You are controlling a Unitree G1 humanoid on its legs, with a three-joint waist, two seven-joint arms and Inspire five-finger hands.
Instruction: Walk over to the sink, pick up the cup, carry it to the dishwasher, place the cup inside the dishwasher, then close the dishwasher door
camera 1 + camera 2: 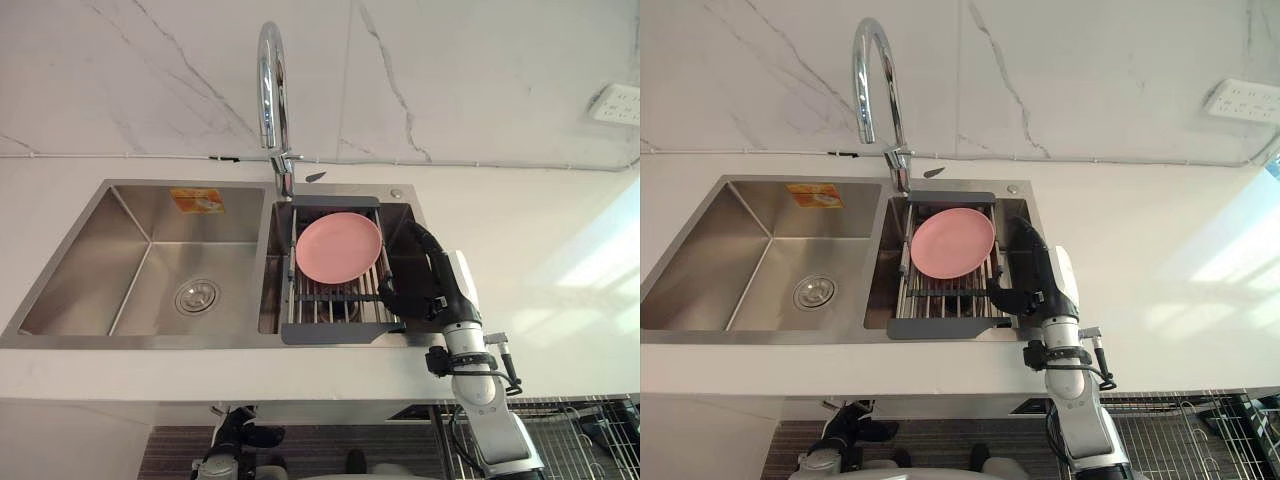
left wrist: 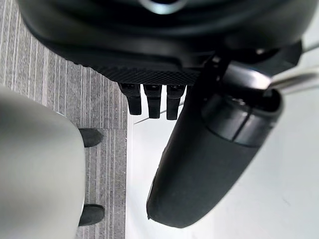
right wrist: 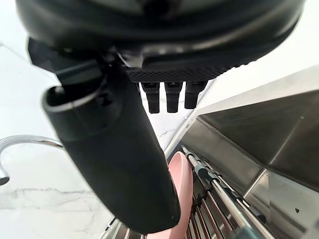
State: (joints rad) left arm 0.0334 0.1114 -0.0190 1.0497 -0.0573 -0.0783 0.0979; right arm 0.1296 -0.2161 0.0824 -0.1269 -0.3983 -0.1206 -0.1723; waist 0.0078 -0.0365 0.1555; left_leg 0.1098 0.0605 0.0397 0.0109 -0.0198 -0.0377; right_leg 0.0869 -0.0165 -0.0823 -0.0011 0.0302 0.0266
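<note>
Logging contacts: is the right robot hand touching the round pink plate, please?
Cannot tell: right wrist view shows the right robot hand overlapping the round pink plate, hiding any gap.

Right arm stretches forward, right hand (image 1: 428,272) straight-fingered with thumb out; left hand (image 2: 149,45) hangs low, fingers relaxed.

1. We see a white marble wall (image 1: 450,70) with grey veins rising at the back.
2. A white power socket (image 1: 616,103) sits on that wall at the far right.
3. A white countertop (image 1: 560,330) runs below the wall, with a bright patch of light (image 1: 600,262) on its right side.
4. Below the countertop's front edge, we see a grey striped floor (image 1: 172,455).
</note>
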